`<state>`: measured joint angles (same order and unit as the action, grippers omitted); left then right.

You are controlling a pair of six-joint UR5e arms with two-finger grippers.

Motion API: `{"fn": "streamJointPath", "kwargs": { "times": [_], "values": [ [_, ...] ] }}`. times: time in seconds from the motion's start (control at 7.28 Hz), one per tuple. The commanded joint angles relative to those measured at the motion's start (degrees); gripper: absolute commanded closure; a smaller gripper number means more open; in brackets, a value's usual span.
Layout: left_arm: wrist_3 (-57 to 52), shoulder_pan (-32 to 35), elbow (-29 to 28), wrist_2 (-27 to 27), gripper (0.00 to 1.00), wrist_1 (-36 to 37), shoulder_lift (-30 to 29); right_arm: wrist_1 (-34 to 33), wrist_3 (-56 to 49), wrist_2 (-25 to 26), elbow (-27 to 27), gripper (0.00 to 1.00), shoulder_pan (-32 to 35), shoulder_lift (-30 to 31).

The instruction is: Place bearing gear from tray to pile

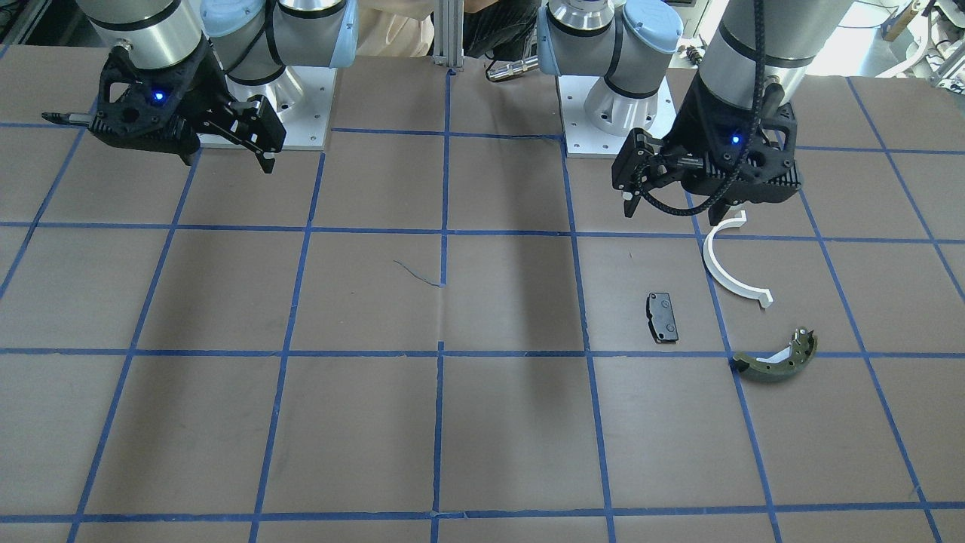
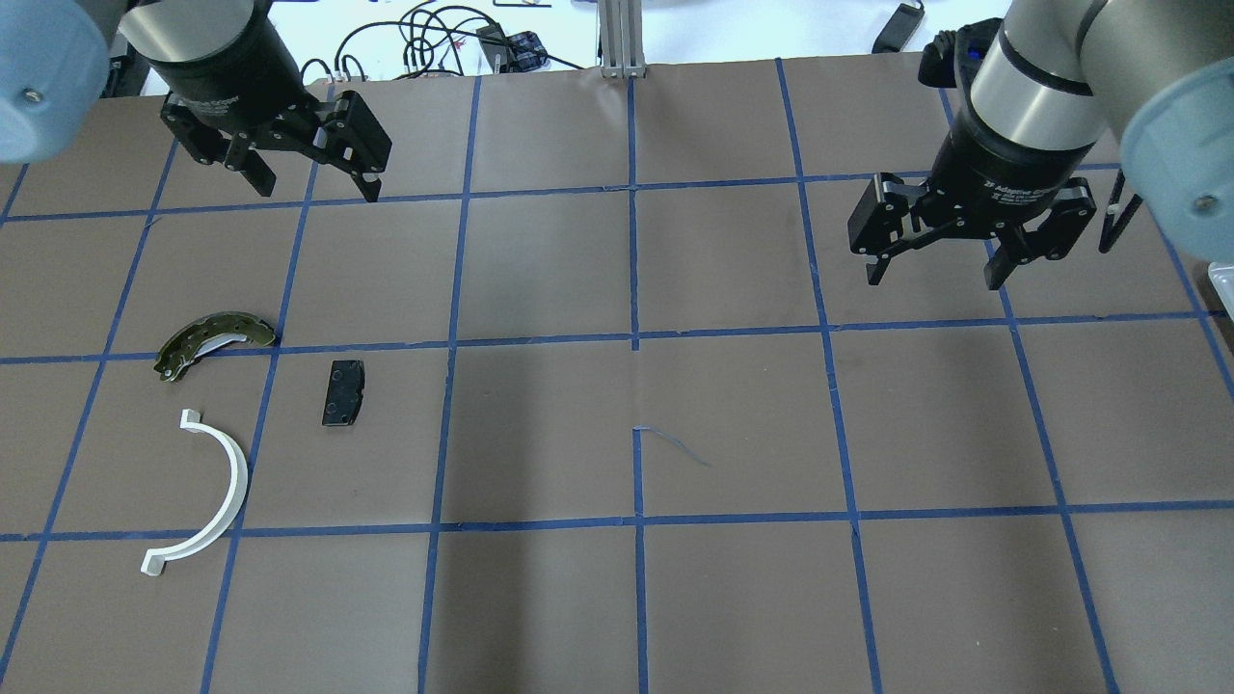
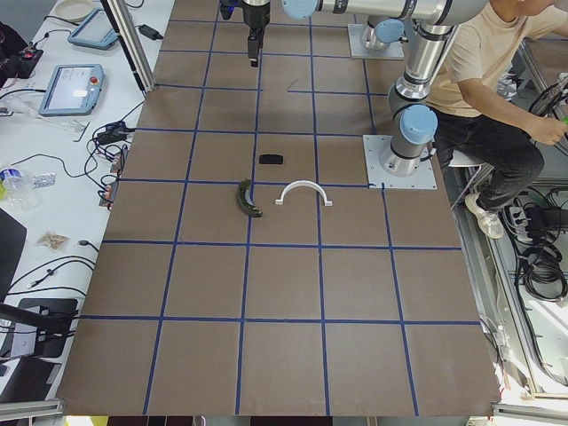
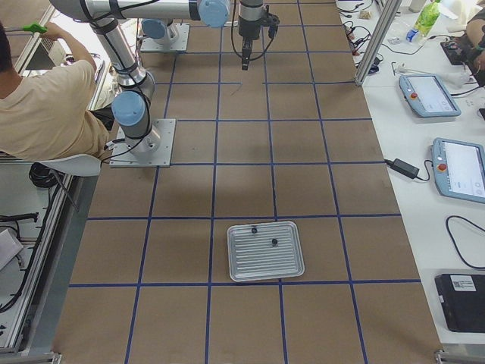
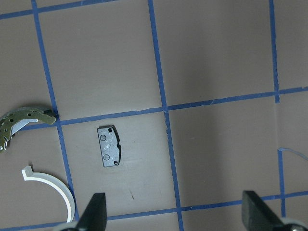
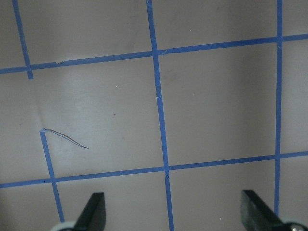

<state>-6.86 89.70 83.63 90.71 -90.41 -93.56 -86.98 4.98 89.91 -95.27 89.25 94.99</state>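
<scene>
The pile lies on the brown table: a white half-ring, a small black pad and an olive brake shoe. They also show in the left wrist view: half-ring, pad, shoe. A silver tray shows whole only in the exterior right view, with two small dark parts in it. They are too small to tell which is the bearing gear. My left gripper hangs open and empty beyond the pile. My right gripper hangs open and empty over bare table.
Blue tape lines grid the table. A small tear in the paper lies near the middle. A seated operator is behind the robot bases. Tablets and cables lie on the side bench.
</scene>
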Motion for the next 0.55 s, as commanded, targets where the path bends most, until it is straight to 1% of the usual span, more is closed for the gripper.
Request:
{"fn": "streamJointPath", "kwargs": {
  "times": [0.0,0.41],
  "values": [
    [0.0,0.0,0.0,0.0,0.0,0.0,0.3,0.1,0.0,0.0,0.0,0.0,0.0,-0.1],
    [0.5,0.0,0.1,0.0,0.0,-1.3,0.7,0.2,0.1,0.1,0.0,0.0,0.0,0.1]
  ]
}}
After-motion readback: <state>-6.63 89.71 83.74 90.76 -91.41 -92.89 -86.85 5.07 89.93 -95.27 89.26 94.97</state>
